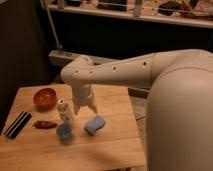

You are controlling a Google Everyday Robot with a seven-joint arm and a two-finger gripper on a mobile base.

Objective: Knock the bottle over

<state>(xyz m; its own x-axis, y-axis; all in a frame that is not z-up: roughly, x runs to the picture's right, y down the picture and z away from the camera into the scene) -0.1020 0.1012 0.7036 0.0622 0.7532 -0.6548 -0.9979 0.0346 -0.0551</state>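
Gripper: the gripper (86, 110) hangs fingertips down over the middle of the wooden table (115, 145), at the end of the white arm (120, 70) that reaches in from the right.
Gripper state: the two fingers stand apart with a gap between them, and nothing is held.
Bottle: the bottle (63, 111) stands upright on the table, just left of the gripper at about fingertip height. Whether the two touch cannot be told.
Bottle's neighbours: a small blue cup (64, 131) stands just near of the bottle, a red bowl (45, 98) sits to its far left, and a red packet (45, 124) lies to its left.
Sponge: a blue sponge (94, 125) lies near and slightly right of the gripper, apart from it.
Left edge: a black object with pale stripes (17, 124) lies by the table's left side.
Writing: the bottle carries a pale label, but its print cannot be read. No readable writing shows on the other things.
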